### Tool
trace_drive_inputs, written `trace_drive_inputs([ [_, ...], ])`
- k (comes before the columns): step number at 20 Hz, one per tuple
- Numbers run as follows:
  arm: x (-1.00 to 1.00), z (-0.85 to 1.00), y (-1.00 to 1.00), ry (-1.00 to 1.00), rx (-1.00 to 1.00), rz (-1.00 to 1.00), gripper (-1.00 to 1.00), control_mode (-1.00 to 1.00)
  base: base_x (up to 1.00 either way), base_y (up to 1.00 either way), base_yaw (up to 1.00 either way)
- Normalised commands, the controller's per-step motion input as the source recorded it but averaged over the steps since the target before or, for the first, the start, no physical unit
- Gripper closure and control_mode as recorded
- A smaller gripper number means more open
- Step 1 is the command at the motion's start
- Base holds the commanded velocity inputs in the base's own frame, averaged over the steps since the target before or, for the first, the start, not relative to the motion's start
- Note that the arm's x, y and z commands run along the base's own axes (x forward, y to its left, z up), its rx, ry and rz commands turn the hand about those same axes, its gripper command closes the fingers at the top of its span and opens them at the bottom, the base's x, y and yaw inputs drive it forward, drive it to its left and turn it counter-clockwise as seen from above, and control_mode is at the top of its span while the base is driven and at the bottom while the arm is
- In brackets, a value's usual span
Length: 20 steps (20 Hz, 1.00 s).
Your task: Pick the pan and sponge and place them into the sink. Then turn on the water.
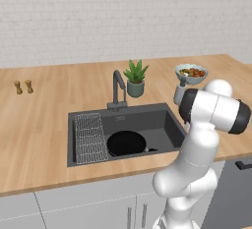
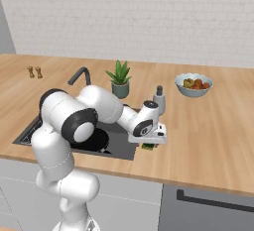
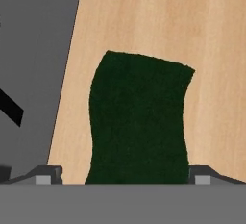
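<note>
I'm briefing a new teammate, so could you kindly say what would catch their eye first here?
First, the white arm stretched low over the counter right of the sink, its end effector open astride the green-topped sponge. Next, the black pan already lying in the sink. Behind stand a potted plant and a fruit bowl.

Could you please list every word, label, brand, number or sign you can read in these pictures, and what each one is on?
None: no readable text, number or sign appears anywhere. The soap dispenser, fruit bowl, plant pot, faucet, sink, pan, sponge and the robot's white arm carry no lettering.
</note>
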Motion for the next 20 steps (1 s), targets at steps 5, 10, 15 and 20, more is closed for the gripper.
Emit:
trace_drive_inputs([
  [5, 0.06, -0.02, 0.00, 0.00, 0.00, 0.03, -1.00, -1.00, 0.00, 0.00, 0.00],
  [10, 0.04, -0.09, -0.01, 0.00, 0.00, 0.03, -1.00, -1.00, 0.00, 0.00, 0.00],
  [15, 0.05, -0.35, 0.00, -0.03, 0.00, 0.03, 1.00, -1.00, 0.00, 0.00, 0.00],
  [20, 0.04, -0.06, 0.00, 0.00, 0.00, 0.01, 1.00, -1.00, 0.00, 0.00, 0.00],
])
